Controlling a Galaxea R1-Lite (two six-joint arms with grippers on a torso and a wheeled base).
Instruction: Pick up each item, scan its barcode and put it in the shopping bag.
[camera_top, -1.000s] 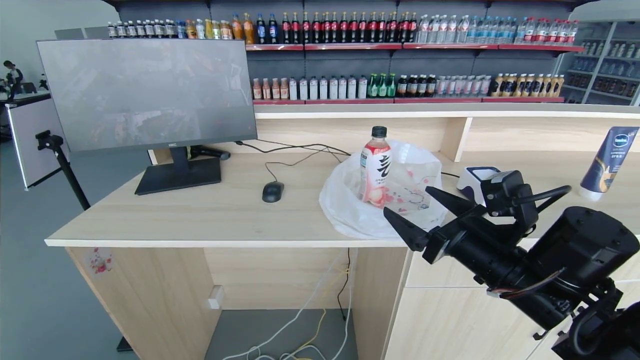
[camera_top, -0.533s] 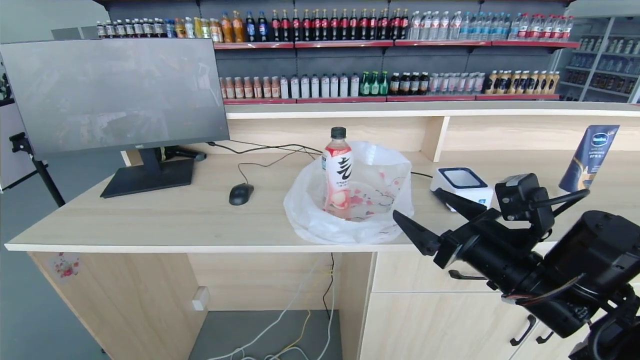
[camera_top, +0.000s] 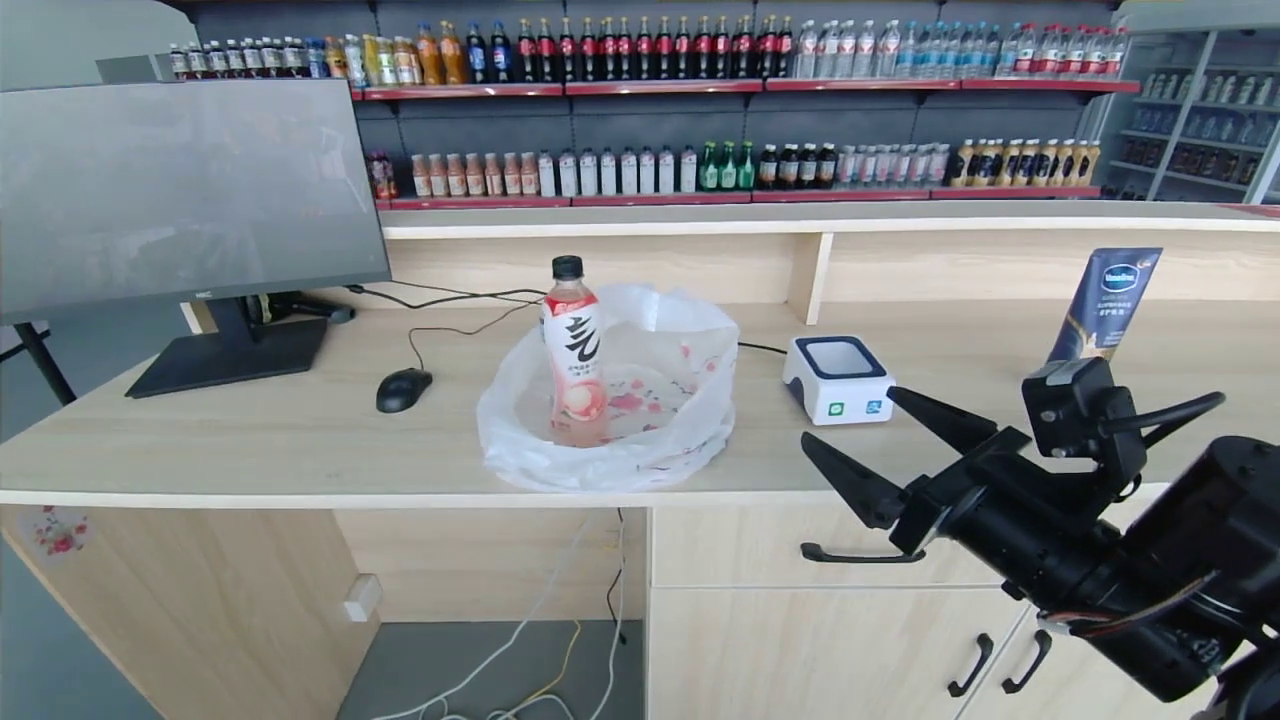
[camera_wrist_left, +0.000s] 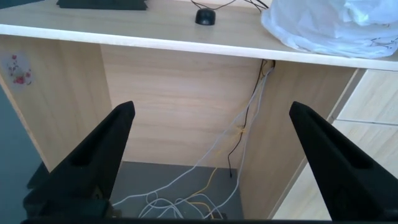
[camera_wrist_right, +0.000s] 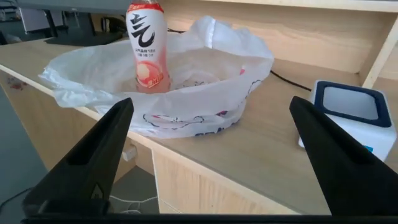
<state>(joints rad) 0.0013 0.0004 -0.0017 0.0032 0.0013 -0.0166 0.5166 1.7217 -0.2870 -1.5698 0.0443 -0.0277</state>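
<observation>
A pink drink bottle (camera_top: 574, 350) with a black cap stands upright inside the white shopping bag (camera_top: 660, 420) on the wooden counter (camera_top: 250, 440). To the bag's right sits the white barcode scanner (camera_top: 838, 380). A tall blue tube (camera_top: 1105, 305) stands farther right. My right gripper (camera_top: 848, 414) hangs open and empty at the counter's front edge, in front of the scanner. The right wrist view has the bottle (camera_wrist_right: 148, 50), bag (camera_wrist_right: 211, 93) and scanner (camera_wrist_right: 345, 115) beyond that gripper (camera_wrist_right: 208, 106). My left gripper (camera_wrist_left: 211, 106) is open, low, facing the gap under the counter.
A monitor (camera_top: 180, 190) and a black mouse (camera_top: 403, 389) sit on the counter's left part. Loose cables (camera_top: 560, 640) hang in the opening below. Drawers with black handles (camera_top: 860, 555) lie under the right part. Shelves of bottles (camera_top: 700, 170) line the back wall.
The head camera has swung to the right, so the whole scene has slid left in the picture. The bottle, bag and scanner keep their places on the counter. Both grippers stay open.
</observation>
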